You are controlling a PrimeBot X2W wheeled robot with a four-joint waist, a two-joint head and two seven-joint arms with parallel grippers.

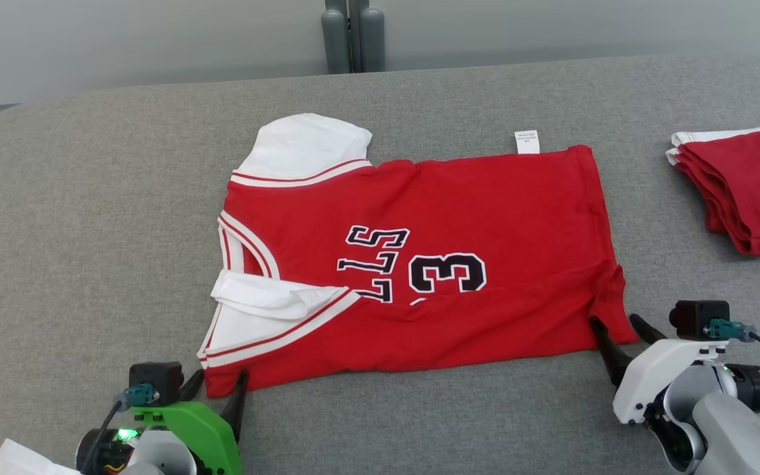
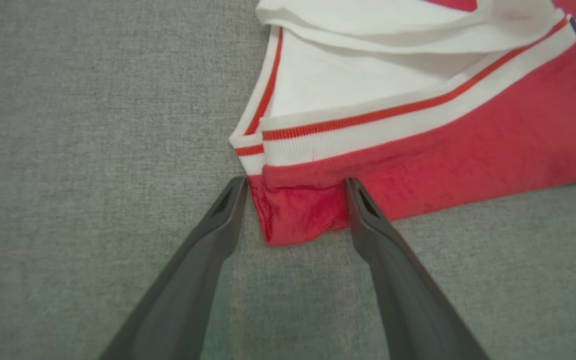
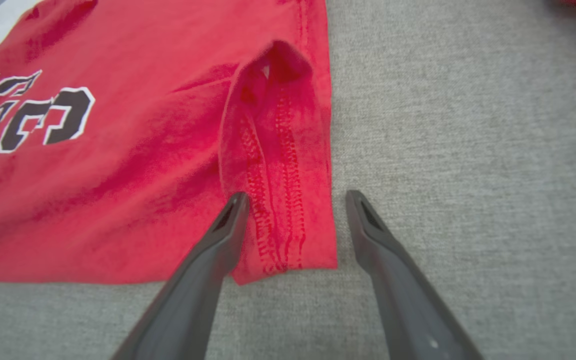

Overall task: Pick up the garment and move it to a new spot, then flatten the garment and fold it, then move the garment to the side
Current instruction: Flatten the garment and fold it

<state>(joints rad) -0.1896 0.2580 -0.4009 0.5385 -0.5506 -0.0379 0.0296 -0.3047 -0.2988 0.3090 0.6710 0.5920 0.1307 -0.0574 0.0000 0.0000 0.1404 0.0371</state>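
**Head view: both grippers spread at the shirt's near corners**

The red shirt lies on the grey padded table with its long axis running left to right: white collar and sleeve trim to the left, hem to the right. A fold cuts across the printed number, so it looks already doubled over once.

At the lower left, the left gripper has its fingers apart and straddles the near shoulder corner. In the left wrist view the red corner sits between the two tips of the left gripper, not yet pinched. A bit of white cloth shows beside that arm.

At the right, the right gripper is also spread. In the right wrist view one finger of it lies on the cloth and the other on the bare table, with the stitched hem corner between them.

Each arm is at its own corner, so the next move probably needs both to close together. Farther right a stack of folded red clothes sits well apart — nothing stands in the way.
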